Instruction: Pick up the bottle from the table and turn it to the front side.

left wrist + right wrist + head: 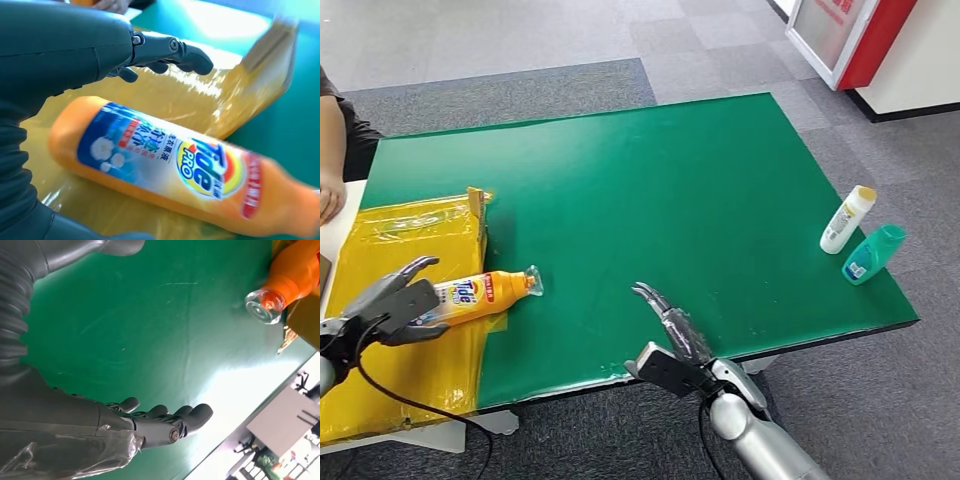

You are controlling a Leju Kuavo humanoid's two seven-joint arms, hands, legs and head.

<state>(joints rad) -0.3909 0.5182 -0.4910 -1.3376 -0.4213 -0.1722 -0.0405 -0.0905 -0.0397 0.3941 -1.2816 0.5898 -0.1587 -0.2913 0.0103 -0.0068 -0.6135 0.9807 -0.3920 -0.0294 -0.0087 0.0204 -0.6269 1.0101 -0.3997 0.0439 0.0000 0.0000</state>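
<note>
I see the wide green table point(682, 190) across the middle of the head frame, and the yellow plastic-wrapped sheet point(403, 235) on its left part. At lower left lies the long orange detergent bottle point(478, 293) with a blue and white label and a clear cap, on its side, label up, cap toward the centre. My left hand point(392, 300) is at its base with fingers apart; it does not grip the bottle. My right hand point(675, 330), lower centre, is open and holds nothing.
</note>
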